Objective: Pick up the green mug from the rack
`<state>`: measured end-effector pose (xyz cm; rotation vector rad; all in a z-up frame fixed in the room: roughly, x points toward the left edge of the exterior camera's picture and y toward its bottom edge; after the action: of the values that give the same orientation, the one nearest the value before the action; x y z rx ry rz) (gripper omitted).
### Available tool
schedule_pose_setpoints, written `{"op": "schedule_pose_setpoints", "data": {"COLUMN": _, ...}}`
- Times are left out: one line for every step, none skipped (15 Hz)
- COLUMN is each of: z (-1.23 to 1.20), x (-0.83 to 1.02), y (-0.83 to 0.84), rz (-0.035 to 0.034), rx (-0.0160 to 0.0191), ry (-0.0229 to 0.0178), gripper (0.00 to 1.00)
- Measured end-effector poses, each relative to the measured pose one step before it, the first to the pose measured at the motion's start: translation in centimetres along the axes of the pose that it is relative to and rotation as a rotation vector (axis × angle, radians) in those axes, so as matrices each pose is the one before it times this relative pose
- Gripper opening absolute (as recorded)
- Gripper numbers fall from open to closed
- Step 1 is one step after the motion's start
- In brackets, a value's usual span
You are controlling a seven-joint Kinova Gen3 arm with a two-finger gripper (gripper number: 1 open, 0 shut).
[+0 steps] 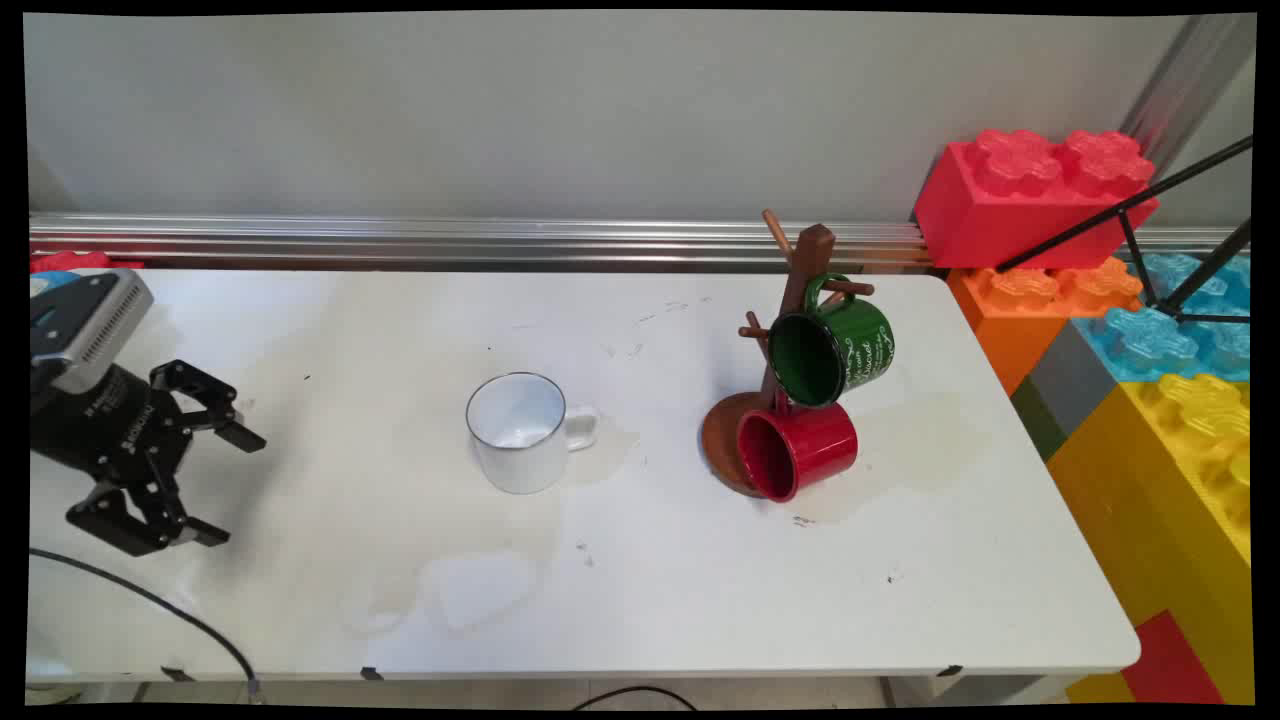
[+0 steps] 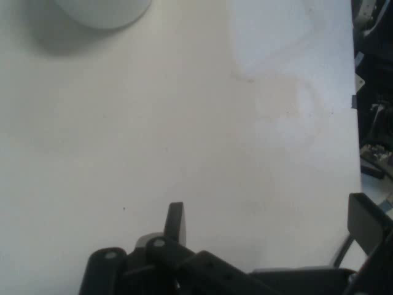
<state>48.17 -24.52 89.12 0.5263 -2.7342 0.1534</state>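
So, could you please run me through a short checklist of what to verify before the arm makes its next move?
1. Fingers apart with nothing between them: ok. The gripper is open and empty in both views.
2. White mug upright: ok, handle pointing to the picture's right in the main view.
3. Table bare between gripper and white mug: ok.
4. Mug tree upright on its base: ok.
5. Green mug and red mug hung on the tree: green ok; red cannot tell, since its handle is hidden.
6. Black cable clear of the gripper: ok, it lies nearer the table's front edge.
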Motion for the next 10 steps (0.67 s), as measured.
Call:
{"op": "schedule_pose_setpoints", "data": {"z": 0.153, "x": -0.081, "y": -0.121, "rz": 0.00006, "rx": -0.00121, "ry": 0.01048, "gripper": 1.0}}
{"op": "schedule_pose_setpoints", "data": {"z": 0.152, "x": -0.016, "y": -0.136, "rz": -0.00033, "rx": -0.0012, "ry": 0.01617, "gripper": 1.0}}
{"op": "schedule_pose_setpoints", "data": {"z": 0.11, "x": 0.174, "y": -0.2, "rz": -0.00029, "rx": -0.00038, "ry": 0.02425, "gripper": 1.0}}
{"op": "schedule_pose_setpoints", "data": {"z": 0.06, "x": 0.283, "y": -0.207, "rz": -0.00088, "rx": 0.00022, "ry": 0.02763, "gripper": 1.0}}
{"op": "schedule_pose_setpoints", "data": {"z": 0.048, "x": 0.205, "y": -0.139, "rz": 0.00006, "rx": 0.00016, "ry": 0.0174, "gripper": 1.0}}
{"op": "schedule_pose_setpoints", "data": {"z": 0.02, "x": 0.407, "y": -0.253, "rz": -0.00225, "rx": 0.0018, "ry": 0.0318, "gripper": 1.0}}
{"op": "schedule_pose_setpoints", "data": {"z": 0.008, "x": 0.599, "y": -0.323, "rz": -0.00371, "rx": 0.00175, "ry": 0.0421, "gripper": 1.0}}
{"op": "schedule_pose_setpoints", "data": {"z": -0.023, "x": 0.628, "y": -0.293, "rz": -0.00427, "rx": 0.00037, "ry": 0.04147, "gripper": 1.0}}
{"op": "schedule_pose_setpoints", "data": {"z": -0.044, "x": 0.819, "y": -0.311, "rz": -0.00454, "rx": -0.00103, "ry": 0.0516, "gripper": 1.0}}
{"op": "schedule_pose_setpoints", "data": {"z": -0.021, "x": 0.846, "y": -0.295, "rz": -0.00587, "rx": -0.00216, "ry": 0.05189, "gripper": 1.0}}
